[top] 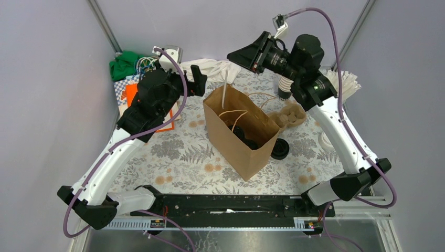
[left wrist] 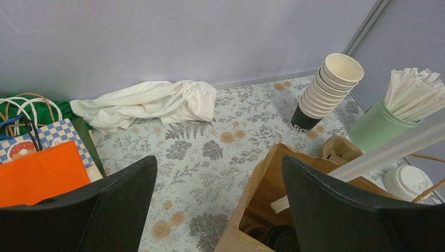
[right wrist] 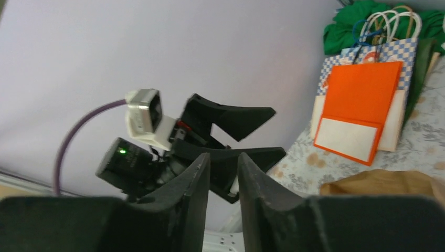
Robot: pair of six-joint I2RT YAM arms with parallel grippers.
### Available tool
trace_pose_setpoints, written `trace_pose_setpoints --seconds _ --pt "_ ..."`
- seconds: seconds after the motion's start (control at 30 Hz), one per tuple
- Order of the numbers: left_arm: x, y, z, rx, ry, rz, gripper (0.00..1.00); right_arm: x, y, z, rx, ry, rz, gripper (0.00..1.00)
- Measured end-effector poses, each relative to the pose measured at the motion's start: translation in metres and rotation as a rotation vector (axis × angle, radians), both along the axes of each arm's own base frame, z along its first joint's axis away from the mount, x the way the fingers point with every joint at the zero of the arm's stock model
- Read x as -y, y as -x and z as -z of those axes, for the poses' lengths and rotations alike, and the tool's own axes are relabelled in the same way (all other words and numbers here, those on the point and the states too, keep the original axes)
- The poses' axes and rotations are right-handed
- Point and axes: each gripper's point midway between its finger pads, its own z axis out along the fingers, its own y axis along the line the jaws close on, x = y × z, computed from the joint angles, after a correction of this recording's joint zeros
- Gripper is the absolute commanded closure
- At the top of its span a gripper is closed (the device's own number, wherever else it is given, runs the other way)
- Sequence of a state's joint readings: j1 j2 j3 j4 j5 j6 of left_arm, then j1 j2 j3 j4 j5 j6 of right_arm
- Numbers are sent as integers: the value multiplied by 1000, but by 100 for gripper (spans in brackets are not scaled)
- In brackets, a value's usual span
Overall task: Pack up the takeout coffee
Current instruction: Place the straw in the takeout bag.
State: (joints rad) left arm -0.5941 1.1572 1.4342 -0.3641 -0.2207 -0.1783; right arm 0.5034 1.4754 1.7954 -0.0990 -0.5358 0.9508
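**Handling of lidded coffee cups inside the open bag**

Two small dark paper cups with round black plastic lids are made out from above; both cups sit inside the open brown paper bag [top: 252,160]; loose black lids lie on the flower-printed tablecloth [top: 178,152], just beside the bag's right wall.

The left gripper [left wrist: 219,173] is spread wide and empty, held near the rear left corner of the bag's mouth; the right gripper [right wrist: 224,163] is raised behind the bag, its fingers narrowly parted with nothing between them.

Each cup is judged light but easily crushed; whether it is filled cannot be told, so it is best kept upright. The paper wall is expected to give under a hard squeeze; the smooth lid may slip or pop off if it is taken alone; a moderate hold around the wall just below the lid rim is advised.

The bag is thin and soft, so its edges are likely to fold if they are struck. Twisted paper handles and a white wrapped straw [left wrist: 388,152] cross the mouth and narrow the way in. Bare cloth lies in front of the loose lids and to their right; a brown pulp cup carrier [top: 291,115] sits close behind them, so a lift straight up is judged safest.
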Motion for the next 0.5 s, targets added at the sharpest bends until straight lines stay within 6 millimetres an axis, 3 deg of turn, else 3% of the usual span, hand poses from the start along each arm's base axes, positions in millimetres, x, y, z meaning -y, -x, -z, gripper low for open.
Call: trace_pose_setpoints --seconds 0.03,0.17,0.3,0.4,0.47,0.5 --pt "0 0 0 0 -2 -1 7 -1 -3 6 0 9 5 51" --pt "-1 0 2 1 -11 -4 7 0 -16 30 -6 60 55 40" --pt "-2 -1 2 5 -21 -7 7 11 -26 43 5 151 132 39" --pt "-3 -1 2 6 -24 -10 7 41 -40 45 11 250 255 50" --pt "-3 -1 2 7 -25 -9 7 75 -53 45 10 317 380 51" --pt "-3 -1 2 6 -25 -9 7 110 -68 46 -5 344 482 51"
